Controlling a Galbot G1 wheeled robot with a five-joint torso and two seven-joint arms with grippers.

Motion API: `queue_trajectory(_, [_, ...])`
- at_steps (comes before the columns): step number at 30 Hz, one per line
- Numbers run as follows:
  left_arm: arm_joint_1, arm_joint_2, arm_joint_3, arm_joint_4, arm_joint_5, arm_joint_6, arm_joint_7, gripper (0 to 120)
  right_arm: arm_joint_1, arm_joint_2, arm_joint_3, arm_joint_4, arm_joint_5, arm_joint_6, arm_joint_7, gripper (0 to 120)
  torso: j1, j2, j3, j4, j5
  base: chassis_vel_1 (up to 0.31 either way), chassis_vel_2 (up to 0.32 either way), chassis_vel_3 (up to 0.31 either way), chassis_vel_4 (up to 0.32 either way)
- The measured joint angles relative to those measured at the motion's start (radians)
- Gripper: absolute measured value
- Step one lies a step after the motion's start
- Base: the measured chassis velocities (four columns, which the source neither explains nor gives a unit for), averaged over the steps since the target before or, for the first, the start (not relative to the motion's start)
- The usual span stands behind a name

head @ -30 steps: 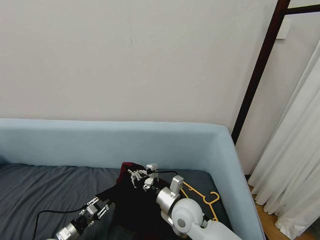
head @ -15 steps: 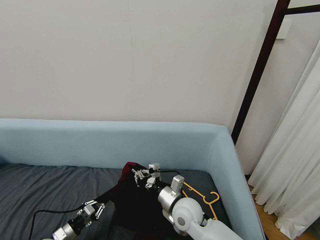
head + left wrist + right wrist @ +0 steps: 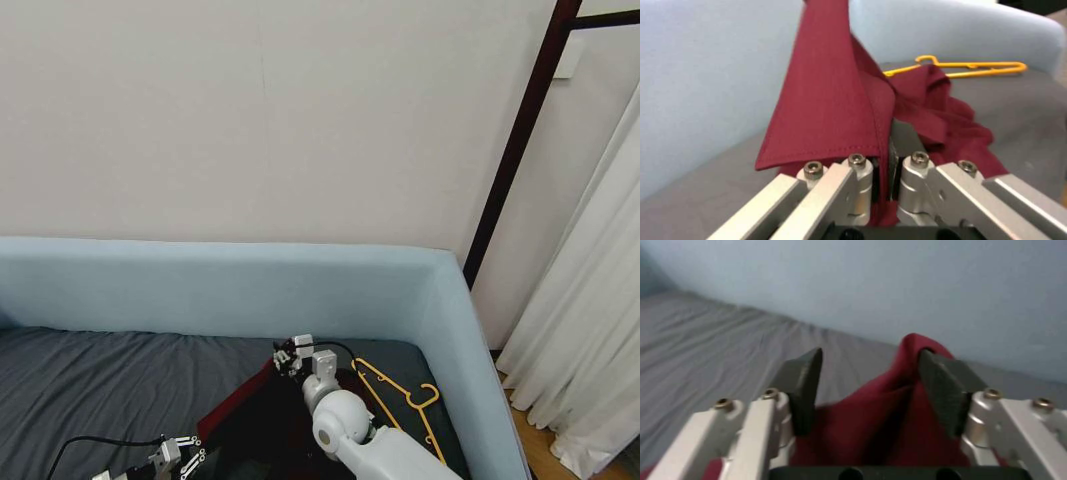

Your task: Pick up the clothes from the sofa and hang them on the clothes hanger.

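Two tools, left tool clamped on red garment, right tool spread apart around it

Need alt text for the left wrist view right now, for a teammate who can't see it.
The left gripper is shut on the edge of a dark red garment, whose fabric rises from it in a tall fold. Beyond, a yellow hanger lies on the grey sofa seat.

The pale blue sofa carries two things on its grey cushion: a yellow hanger and a dark red shirt. The shirt sits just left of the hanger, and the sofa's end wall is close on the hanger's right.
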Motion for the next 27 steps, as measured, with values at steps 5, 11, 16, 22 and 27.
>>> queue_trajectory(5, [-0.019,0.002,0.0,0.04,0.007,0.0,-0.098,0,-0.02,-0.011,-0.007,0.06,0.062,-0.079,0.006,77,0.0,0.0,0.0,-0.0001,0.0,0.0,0.0,0.0,0.0])
queue_trajectory(11, [-0.046,0.002,0.007,0.13,0.015,0.005,-0.195,0,-0.055,-0.043,0.06,0.157,0.276,-0.147,-0.028,98,0.0,0.0,0.0,0.0,0.0,0.0,0.0,0.0,0.0])
queue_trajectory(16, [-0.063,0.004,0.002,0.173,0.028,0.008,-0.194,0,-0.065,-0.06,0.125,0.177,0.376,-0.2,-0.009,100,0.0,0.0,0.0,-0.0002,0.0,0.0,0.0,0.0,0.0])
queue_trajectory(22, [-0.066,0.029,-0.014,0.194,0.046,0.008,-0.165,0,-0.052,-0.061,0.143,0.121,0.333,-0.116,0.043,100,0.0,0.0,0.0,0.0,0.0001,0.0,0.0,0.0,0.0])
queue_trajectory(27, [-0.052,0.052,-0.027,0.165,0.004,0.007,-0.157,0,-0.046,-0.059,0.142,0.044,0.182,0.049,-0.079,100,0.0,0.0,0.0,0.0002,0.0001,0.0,0.0,0.0,0.0])
